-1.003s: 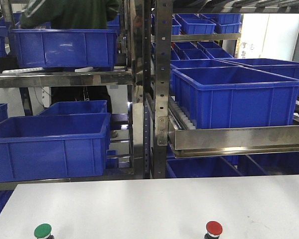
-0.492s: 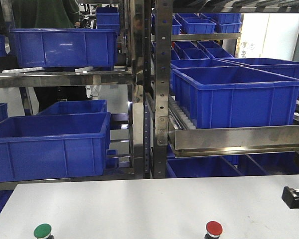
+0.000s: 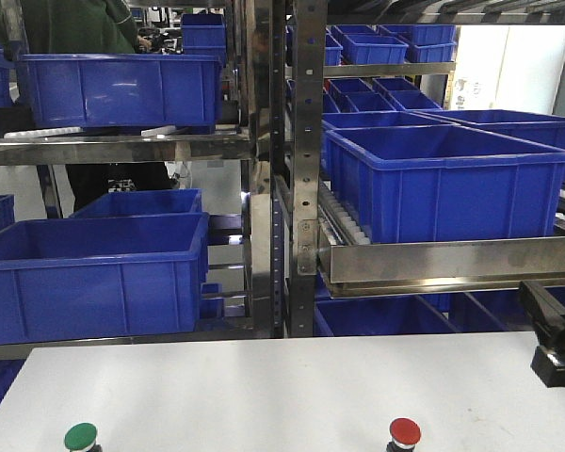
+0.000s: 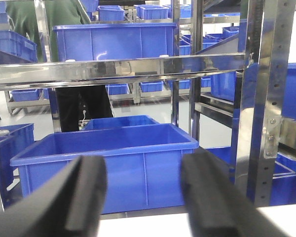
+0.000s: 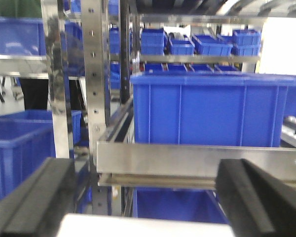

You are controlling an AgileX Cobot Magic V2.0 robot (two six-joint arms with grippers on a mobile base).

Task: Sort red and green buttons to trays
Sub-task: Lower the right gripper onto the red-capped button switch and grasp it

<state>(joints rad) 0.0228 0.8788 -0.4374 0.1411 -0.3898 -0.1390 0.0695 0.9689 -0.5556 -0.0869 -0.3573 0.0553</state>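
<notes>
Though the frame crops them, green button (image 3: 81, 437) and red button (image 3: 404, 433) show their caps. Left gripper (image 4: 143, 191) and right gripper (image 5: 147, 196) gape, empty.

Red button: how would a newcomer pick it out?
Find the white tabletop in front of the steel racks of blue plastic crates. At its near edge, right of centre, stands the domed red push button; the green push button sits far left.

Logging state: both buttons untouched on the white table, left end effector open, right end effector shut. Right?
No: the right end effector is open; the right wrist view shows its fingers wide apart, empty. The green button and red button sit untouched on the white table, left end effector open.
</notes>
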